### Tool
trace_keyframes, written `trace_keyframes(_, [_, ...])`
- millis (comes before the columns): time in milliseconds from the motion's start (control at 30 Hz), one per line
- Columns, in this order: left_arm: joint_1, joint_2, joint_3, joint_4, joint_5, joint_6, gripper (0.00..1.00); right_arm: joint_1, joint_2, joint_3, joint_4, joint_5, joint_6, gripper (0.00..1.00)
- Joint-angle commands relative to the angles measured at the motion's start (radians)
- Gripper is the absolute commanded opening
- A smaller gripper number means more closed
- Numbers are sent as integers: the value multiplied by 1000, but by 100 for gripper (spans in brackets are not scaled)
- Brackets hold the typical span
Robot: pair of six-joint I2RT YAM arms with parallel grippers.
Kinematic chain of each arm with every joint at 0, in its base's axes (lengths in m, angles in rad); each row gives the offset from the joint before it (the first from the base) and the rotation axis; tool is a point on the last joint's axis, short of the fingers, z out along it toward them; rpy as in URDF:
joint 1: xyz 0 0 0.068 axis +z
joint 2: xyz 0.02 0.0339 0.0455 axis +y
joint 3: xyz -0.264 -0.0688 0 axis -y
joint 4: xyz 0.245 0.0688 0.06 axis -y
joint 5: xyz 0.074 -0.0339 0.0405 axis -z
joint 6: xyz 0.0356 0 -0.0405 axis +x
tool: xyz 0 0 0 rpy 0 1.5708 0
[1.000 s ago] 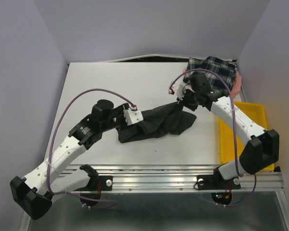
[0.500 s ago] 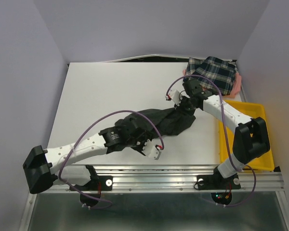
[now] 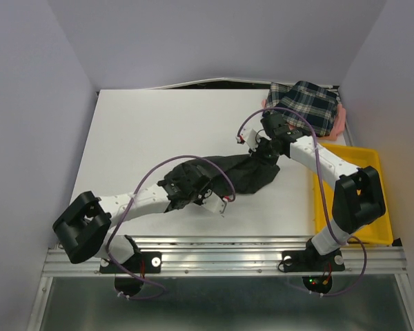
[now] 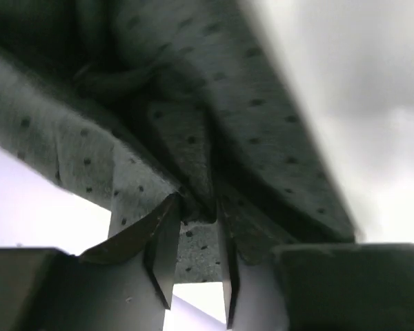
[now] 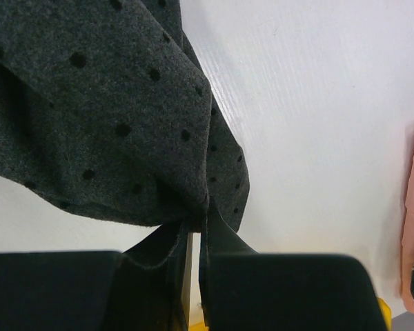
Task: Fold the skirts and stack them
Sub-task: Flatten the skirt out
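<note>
The charcoal dotted skirt lies crumpled across the middle of the white table. My left gripper is low at the skirt's near left end. In the left wrist view, my left gripper has a fold of the dotted cloth gathered between its tips, with a narrow gap behind it. My right gripper is shut on the skirt's far right corner. The right wrist view shows my right gripper pinching the charcoal cloth. The plaid skirt lies on the pink skirt at the back right.
A yellow tray sits along the right edge, under the right arm's upper link. Purple cables arch over both arms. Grey walls close in the table on three sides. A metal rail runs along the near edge.
The left arm dropped and stretched low along the table's near side. Its gripper came down over the skirt's left end and narrowed onto a fold. The right gripper kept its hold.
</note>
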Motion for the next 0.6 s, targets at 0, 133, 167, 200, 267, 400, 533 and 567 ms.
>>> trace_keyframes(0, [76,-39,105,129,11,-115,4,-4,-6,3,40,-6,-11,1])
trace_keyframes(133, [201,-104,287,-29,236,-276,0,-4,-21,12,42,-6,-25,1])
trace_keyframes(167, [251,-131,342,-54,325,-306,0,-4,-25,14,45,-6,-26,1])
trace_keyframes(200, [273,-144,365,-83,364,-329,0,-4,-32,14,45,-4,-34,1])
trace_keyframes(267, [334,-167,408,-136,455,-405,0,-4,-41,19,48,-6,-43,1])
trace_keyframes(400, [456,-145,433,-207,620,-524,0,-4,-51,26,54,-15,-52,1])
trace_keyframes(533, [607,-64,405,-207,755,-645,0,-4,-45,34,51,-22,-80,1])
trace_keyframes(567, [639,-30,396,-195,772,-671,0,-4,-45,31,51,-22,-86,1])
